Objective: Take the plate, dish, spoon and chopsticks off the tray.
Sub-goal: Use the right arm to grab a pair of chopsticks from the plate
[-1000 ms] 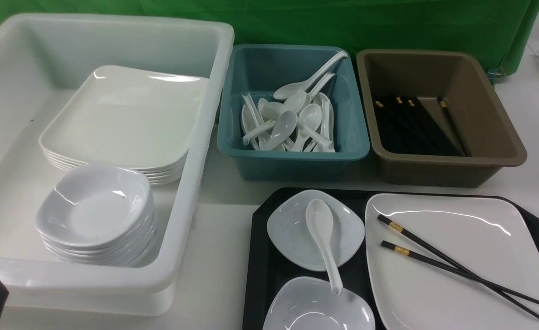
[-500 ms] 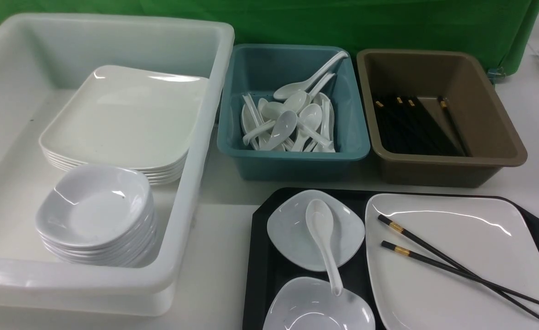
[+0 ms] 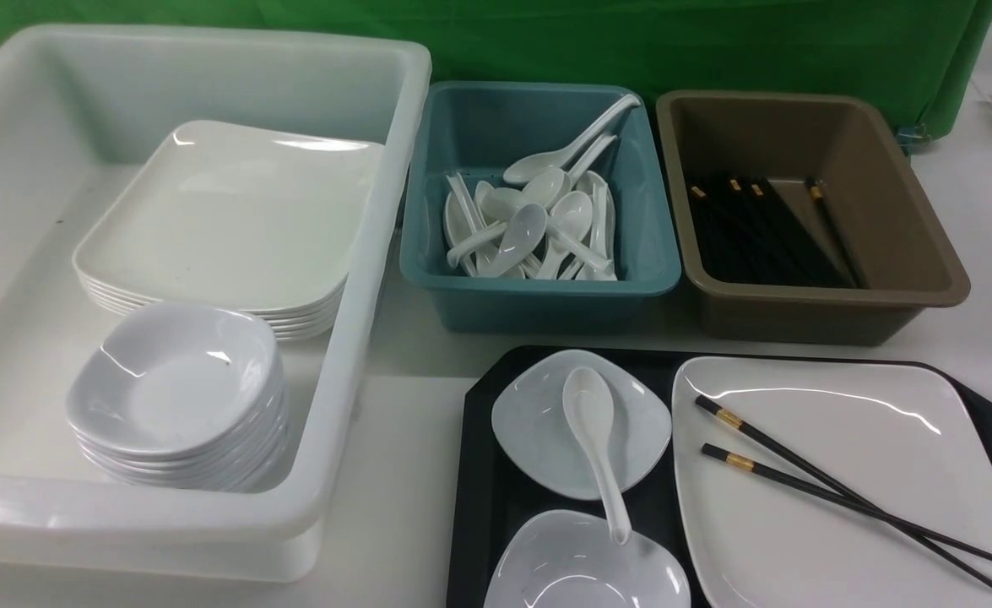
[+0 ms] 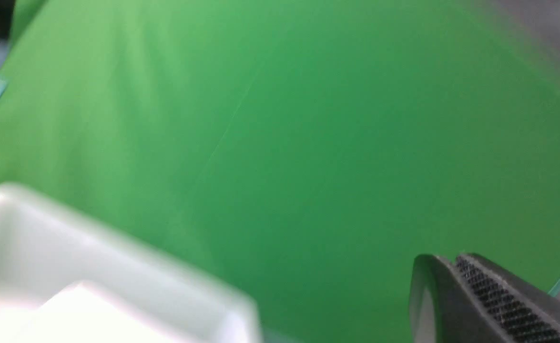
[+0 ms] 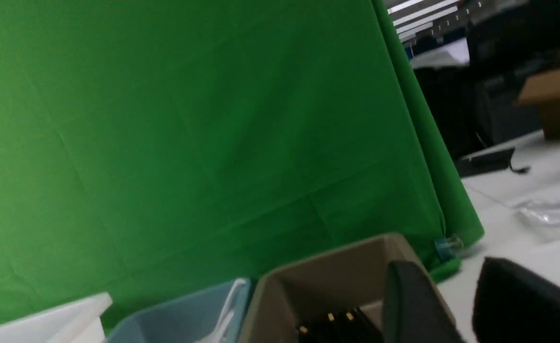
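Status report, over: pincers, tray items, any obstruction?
Right pincer open, empty; left pincer unclear. On tray: plate, chopsticks, spoon, dishes. Chopsticks lie on plate; spoon across both dishes. No obstruction seen.

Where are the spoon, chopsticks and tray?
spoon (image 3: pixel 599 454): front view, upper handle just below the bowl.
chopsticks (image 3: pixel 791 459): front view, farther stick's shaft.
tray (image 3: pixel 483 507): front view, bare base by its left rim.

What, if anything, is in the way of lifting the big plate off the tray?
The chopsticks lie crossed on top of the plate, so they would likely slide off if it were lifted first. Nothing else rests on it, and its spot on the tray is open from above.
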`<action>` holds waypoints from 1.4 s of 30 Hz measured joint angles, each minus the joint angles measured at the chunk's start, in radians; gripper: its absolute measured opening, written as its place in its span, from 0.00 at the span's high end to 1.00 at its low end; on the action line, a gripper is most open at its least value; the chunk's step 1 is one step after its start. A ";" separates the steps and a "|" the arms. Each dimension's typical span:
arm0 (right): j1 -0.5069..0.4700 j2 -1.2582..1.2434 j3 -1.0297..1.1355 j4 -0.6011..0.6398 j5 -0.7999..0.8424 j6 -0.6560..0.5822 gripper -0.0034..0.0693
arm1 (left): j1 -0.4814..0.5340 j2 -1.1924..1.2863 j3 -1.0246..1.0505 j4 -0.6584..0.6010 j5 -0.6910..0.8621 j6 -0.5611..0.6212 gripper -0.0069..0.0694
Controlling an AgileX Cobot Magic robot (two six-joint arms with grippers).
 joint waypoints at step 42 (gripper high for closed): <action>0.469 1.648 -0.972 -0.160 0.987 -0.371 0.15 | -0.565 0.811 -0.260 -0.124 0.728 0.355 0.91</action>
